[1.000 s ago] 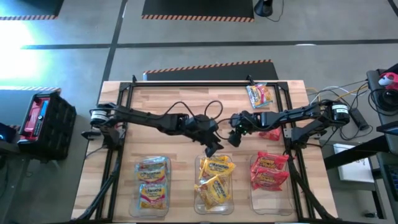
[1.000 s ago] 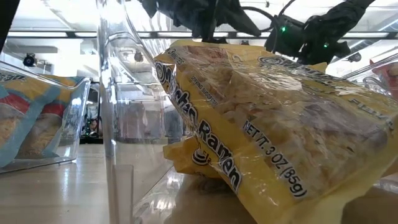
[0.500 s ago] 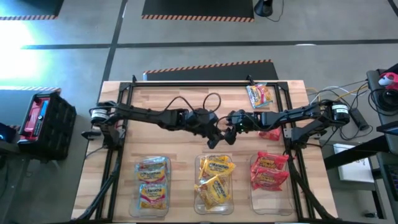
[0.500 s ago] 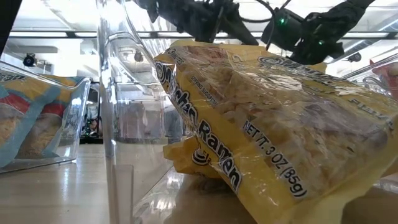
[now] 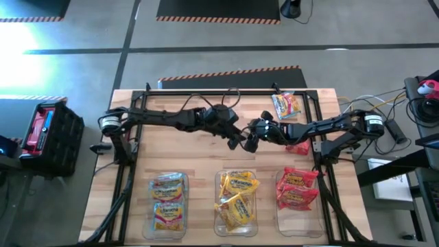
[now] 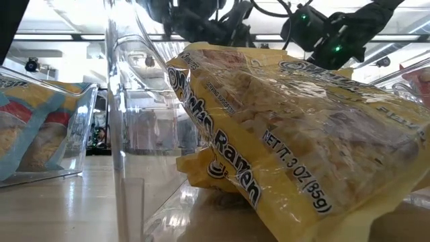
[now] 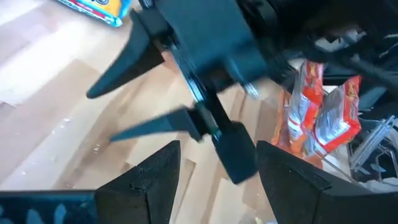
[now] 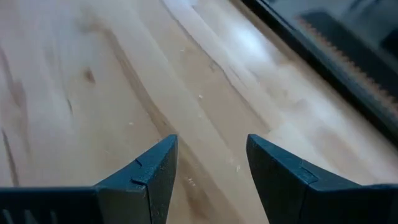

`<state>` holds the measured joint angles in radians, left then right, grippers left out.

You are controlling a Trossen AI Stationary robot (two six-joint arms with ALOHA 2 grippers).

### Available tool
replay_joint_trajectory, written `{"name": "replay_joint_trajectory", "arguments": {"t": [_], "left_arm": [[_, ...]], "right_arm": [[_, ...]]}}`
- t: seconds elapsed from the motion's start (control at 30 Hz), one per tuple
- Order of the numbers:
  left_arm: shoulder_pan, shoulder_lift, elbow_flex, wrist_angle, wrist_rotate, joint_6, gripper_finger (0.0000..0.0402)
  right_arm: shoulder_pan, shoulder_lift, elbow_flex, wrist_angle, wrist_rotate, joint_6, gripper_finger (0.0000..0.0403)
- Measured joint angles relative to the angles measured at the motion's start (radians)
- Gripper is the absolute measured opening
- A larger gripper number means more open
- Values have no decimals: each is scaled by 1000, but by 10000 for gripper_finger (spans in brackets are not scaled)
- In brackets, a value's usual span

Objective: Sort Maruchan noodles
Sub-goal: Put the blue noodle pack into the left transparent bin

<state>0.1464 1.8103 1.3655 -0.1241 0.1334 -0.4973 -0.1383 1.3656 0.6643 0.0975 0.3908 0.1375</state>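
Observation:
Both grippers hover open over bare wood at mid-table, tips almost meeting: my left gripper [image 5: 237, 140] [image 7: 217, 180] and my right gripper [image 5: 250, 142] [image 8: 211, 168]. Neither has anything between its fingers. The left wrist view shows the right gripper's two spread fingers [image 7: 124, 68] just ahead. A pale blue-multicoloured noodle packet [image 5: 286, 105] lies flat at the far right. A red packet [image 5: 299, 147] [image 7: 323, 112] lies under the right arm. Three clear bins along the near edge hold blue packets [image 5: 168, 204], yellow packets [image 5: 237, 199] [image 6: 282, 148] and red packets [image 5: 296, 189].
A black metal frame [image 5: 206, 94] runs along the far edge and down both sides of the table. Cables loop over the left arm [image 5: 219, 110]. Bare wood [image 5: 178, 154] lies between the arms and the bins. The middle bin's clear wall [image 6: 124, 101] stands close to the low camera.
My left gripper has swung toward the table's far edge, away from the middle bin, and stays open. My right gripper has turned at the wrist and shifted slightly toward the left gripper, fingers unchanged. No packets have moved.

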Motion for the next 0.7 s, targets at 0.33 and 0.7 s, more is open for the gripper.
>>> {"name": "replay_joint_trajectory", "arguments": {"t": [0.33, 0.7], "left_arm": [[95, 0, 0, -2, 80, 65, 193], [166, 0, -1, -14, 115, 129, 193]], "right_arm": [[-31, 53, 0, 131, 98, -190, 185], [-222, 29, 140, -550, 264, 258, 185]]}}
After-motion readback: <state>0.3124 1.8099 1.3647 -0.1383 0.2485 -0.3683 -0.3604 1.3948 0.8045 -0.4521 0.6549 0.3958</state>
